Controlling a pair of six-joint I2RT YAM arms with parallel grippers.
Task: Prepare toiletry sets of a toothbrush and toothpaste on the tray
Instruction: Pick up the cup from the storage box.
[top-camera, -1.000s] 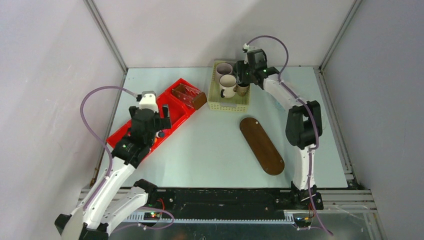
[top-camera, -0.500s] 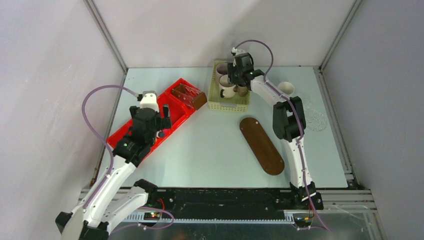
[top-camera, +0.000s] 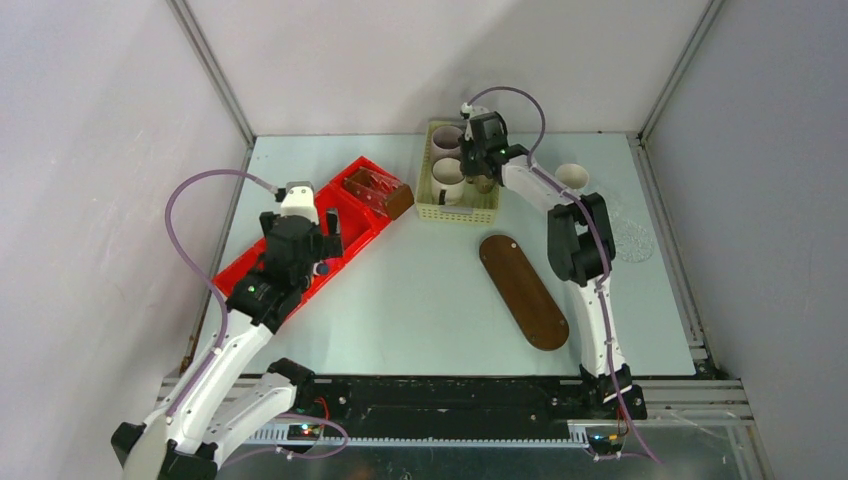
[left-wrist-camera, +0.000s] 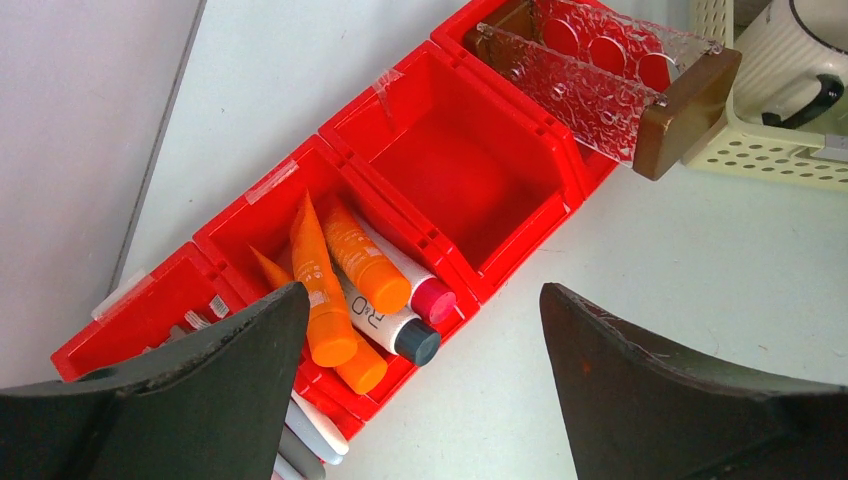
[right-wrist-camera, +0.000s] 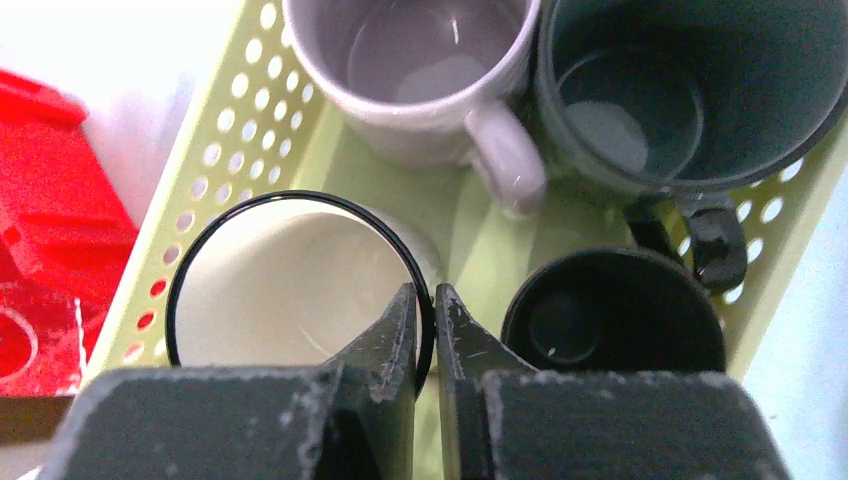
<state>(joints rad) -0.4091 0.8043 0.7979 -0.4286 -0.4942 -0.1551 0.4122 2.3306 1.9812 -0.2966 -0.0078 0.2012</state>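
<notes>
Two arms show in the top view. The left gripper (top-camera: 320, 250) hangs over the red bin (top-camera: 240, 278), jaws wide, holding nothing. The right gripper (top-camera: 478, 170) is down inside the yellow basket (top-camera: 458, 212) among the mugs; its grip can't be read from here. The tray (top-camera: 523, 290) lies flat on the table, well apart from both grippers, on the arm-base side of the right gripper. A white cup (top-camera: 572, 176) stands on the table just right of the right arm.

Left wrist view: the fingers (left-wrist-camera: 200, 380) are spread wide, with nothing between them. Straight under the gap is a bin compartment with orange toothpaste tubes (left-wrist-camera: 322, 290) and white toothpaste tubes (left-wrist-camera: 385, 318) piled together, caps toward the gripper. Farther ahead, a clear holder with brown ends (left-wrist-camera: 600, 80) sits in the bin's far compartment. Slim white-grey sticks (left-wrist-camera: 315, 435) peek out beside the left finger, too hidden to name.

Right wrist view: the fingers (right-wrist-camera: 400, 330) are nearly together, pinching the black rim of the cream mug (right-wrist-camera: 280, 290), one finger inside it and one outside. The mauve-grey mug (right-wrist-camera: 420, 70) is ahead of the fingers and the dark green mug (right-wrist-camera: 690, 90) ahead-right. The small black mug (right-wrist-camera: 610, 320) is just beside the gripper on the right. All are in the basket.
</notes>
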